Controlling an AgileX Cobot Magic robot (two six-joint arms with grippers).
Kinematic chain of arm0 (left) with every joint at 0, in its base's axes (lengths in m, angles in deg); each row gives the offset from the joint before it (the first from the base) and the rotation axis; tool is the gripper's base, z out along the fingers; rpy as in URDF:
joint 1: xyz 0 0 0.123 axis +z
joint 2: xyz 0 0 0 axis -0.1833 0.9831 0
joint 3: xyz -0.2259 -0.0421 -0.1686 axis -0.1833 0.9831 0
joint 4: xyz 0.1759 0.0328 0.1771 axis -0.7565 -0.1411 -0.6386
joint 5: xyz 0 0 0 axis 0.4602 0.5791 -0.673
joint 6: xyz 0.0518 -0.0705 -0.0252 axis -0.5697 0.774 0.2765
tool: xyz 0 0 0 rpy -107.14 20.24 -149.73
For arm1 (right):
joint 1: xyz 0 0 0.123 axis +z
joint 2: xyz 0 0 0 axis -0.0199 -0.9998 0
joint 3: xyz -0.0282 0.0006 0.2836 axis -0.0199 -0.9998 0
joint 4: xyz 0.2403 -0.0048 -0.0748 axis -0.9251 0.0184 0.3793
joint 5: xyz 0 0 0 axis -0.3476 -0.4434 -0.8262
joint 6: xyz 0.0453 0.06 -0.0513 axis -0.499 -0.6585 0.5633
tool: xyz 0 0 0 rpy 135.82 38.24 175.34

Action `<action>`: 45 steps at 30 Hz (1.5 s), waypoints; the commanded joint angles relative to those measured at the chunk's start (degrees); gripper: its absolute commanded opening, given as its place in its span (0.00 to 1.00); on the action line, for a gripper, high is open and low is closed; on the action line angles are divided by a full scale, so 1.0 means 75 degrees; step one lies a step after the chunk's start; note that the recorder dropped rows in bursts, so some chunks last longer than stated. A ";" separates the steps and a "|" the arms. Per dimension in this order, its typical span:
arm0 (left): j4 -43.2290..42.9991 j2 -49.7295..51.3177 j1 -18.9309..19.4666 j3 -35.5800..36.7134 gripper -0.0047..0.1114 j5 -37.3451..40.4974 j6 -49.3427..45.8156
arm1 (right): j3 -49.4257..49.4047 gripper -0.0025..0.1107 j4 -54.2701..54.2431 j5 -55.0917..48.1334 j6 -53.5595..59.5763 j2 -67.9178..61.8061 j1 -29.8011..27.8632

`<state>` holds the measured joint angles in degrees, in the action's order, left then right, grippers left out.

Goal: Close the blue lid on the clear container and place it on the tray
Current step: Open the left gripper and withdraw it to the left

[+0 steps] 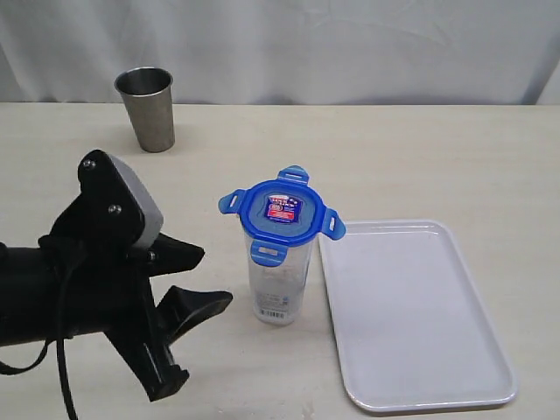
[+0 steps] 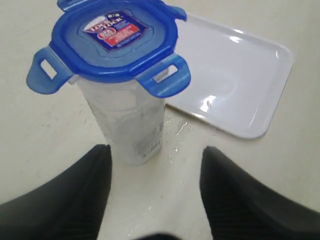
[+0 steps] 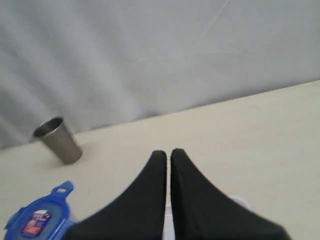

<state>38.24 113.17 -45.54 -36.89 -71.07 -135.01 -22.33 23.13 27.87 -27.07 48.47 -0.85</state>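
The left gripper [image 1: 210, 278] sits at the lower left of the exterior view, its two black jaws standing part-way open and holding nothing. The gap between them faces the clear container [image 1: 280, 284]. In the left wrist view the left gripper [image 2: 155, 155] frames the container's lower body, with bare table between the fingertips [image 2: 102, 160] and the wall: near, not touching. The right gripper [image 3: 167, 152] is fully shut on nothing and does not appear in the exterior view, so the left arm is judged the nearer.

The container stands upright at the centre of the exterior frame, to the right of the left gripper. Its long axis is vertical, which suits a side grasp across the body. It rests on the table just beside the left edge of the tray [image 1: 411, 315], not on it.

The blue lid [image 1: 282, 208] sits on the container's mouth. Its four flaps splay outward (judged not yet snapped down).

Materials:
- Container: translucent plastic, rounded-square section, tall and narrow, with a barcode sticker low on its side. It is likely to tip if pushed high.
- Lid: glossy blue plastic with a red-and-blue sticker.
- Tray: smooth white plastic with a low rim and rounded corners.
- Steel cup [image 1: 147, 109]: brushed metal, at the upper left, well apart.
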 commanded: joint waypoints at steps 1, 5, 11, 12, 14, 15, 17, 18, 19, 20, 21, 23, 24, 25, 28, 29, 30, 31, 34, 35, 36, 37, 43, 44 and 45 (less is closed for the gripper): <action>0.0096 0.0692 0.0145 0.0029 0.48 0.0233 -0.1152 | 0.0906 0.09 -0.2607 -0.1334 0.3148 -0.1375 0.0021; 0.0096 0.1762 0.0145 -0.0030 0.50 0.0284 -0.1630 | 0.1710 0.24 -0.2552 -0.2236 0.3361 -0.2318 0.0021; -0.0182 0.3202 0.0145 -0.0610 0.69 -0.0724 -0.1630 | 0.2464 0.42 -0.2501 -0.2415 0.3293 -0.3516 0.0021; -0.0396 0.3236 0.0145 -0.0702 0.69 -0.0631 -0.1630 | 0.2531 0.42 -0.2501 -0.2233 0.3293 -0.3789 0.0021; -0.0542 0.3100 0.0250 -0.0821 0.69 -0.0719 -0.1630 | 0.2543 0.42 -0.2501 -0.1708 0.3293 -0.4141 0.0021; -0.0542 0.2974 0.0549 -0.0840 0.69 -0.0613 -0.1630 | 0.2543 0.42 -0.2467 -0.1419 0.3306 -0.4345 0.0021; -0.0555 0.2709 0.1314 -0.0759 0.69 0.0048 -0.1630 | 0.2623 0.42 -0.2412 -0.1251 0.3322 -0.4636 0.0021; -0.0555 0.2636 0.1561 -0.0721 0.69 0.0281 -0.1630 | 0.2686 0.42 -0.2391 -0.1251 0.3322 -0.4696 0.0021; -0.0570 0.2471 0.2263 -0.0615 0.69 0.0908 -0.1630 | 0.2812 0.42 -0.2391 -0.1282 0.3322 -0.4862 0.0021; -0.0570 0.2420 0.2653 -0.0570 0.69 0.1461 -0.1630 | 0.2901 0.42 -0.2391 -0.1299 0.3322 -0.4931 0.0021; -0.0570 0.2363 0.3412 -0.0552 0.69 0.2360 -0.1630 | 0.3115 0.42 -0.2391 -0.1413 0.3306 -0.5062 0.0021; -0.0520 0.2363 0.4289 -0.0552 0.69 0.3689 -0.1630 | 0.3360 0.42 -0.2391 -0.1681 0.3292 -0.5197 0.0021; -0.0458 0.2363 0.4652 -0.0552 0.69 0.4275 -0.1630 | 0.3489 0.42 -0.2391 -0.1820 0.3277 -0.5265 0.0021; -0.0368 0.2363 0.5109 -0.0552 0.69 0.4744 -0.1630 | 0.3615 0.42 -0.2391 -0.1946 0.3232 -0.5328 0.0021; -0.0165 0.2363 0.6769 -0.0552 0.69 0.6749 -0.1630 | 0.4116 0.42 -0.2391 -0.2453 0.3366 -0.5483 0.0021; -0.0120 0.2363 0.7131 -0.0552 0.69 0.7099 -0.1630 | 0.4231 0.42 -0.2391 -0.2586 0.3384 -0.5501 0.0021; -0.0083 0.2363 0.7446 -0.0552 0.69 0.7483 -0.1630 | 0.4382 0.42 -0.2391 -0.2753 0.3384 -0.5515 0.0021; 0.0024 0.2363 0.7705 -0.0552 0.69 0.7904 -0.1630 | 0.4557 0.42 -0.2391 -0.2947 0.3366 -0.5556 0.0021; 0.0096 0.2363 0.8277 -0.0700 0.69 0.7918 -0.1630 | 0.5264 0.42 -0.2391 -0.3762 0.3109 -0.5780 0.0021; 0.0096 0.2363 0.8353 -0.0808 0.69 0.7918 -0.1630 | 0.5402 0.42 -0.2391 -0.3923 0.3049 -0.5837 0.0021; 0.0096 0.2363 0.8397 -0.0895 0.69 0.7918 -0.1630 | 0.5505 0.42 -0.2391 -0.4014 0.2992 -0.5874 0.0021; 0.0096 0.2363 0.8397 -0.0979 0.69 0.7918 -0.1630 | 0.5556 0.42 -0.2391 -0.4066 0.2977 -0.5877 0.0021; 0.0096 0.2363 0.8361 -0.1849 0.69 0.7918 -0.1630 | 0.5618 0.42 -0.2391 -0.3850 0.3171 -0.5897 0.0021; 0.0096 0.2363 0.8294 -0.1943 0.69 0.7918 -0.1630 | 0.5618 0.42 -0.2391 -0.3737 0.3171 -0.5915 0.0021; 0.0096 0.2363 0.8223 -0.1978 0.69 0.7918 -0.1630 | 0.5618 0.42 -0.2391 -0.3638 0.3171 -0.5928 0.0021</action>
<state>38.17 131.23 17.22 -50.17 -12.96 -145.48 19.43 5.02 -1.04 -4.17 4.30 -0.76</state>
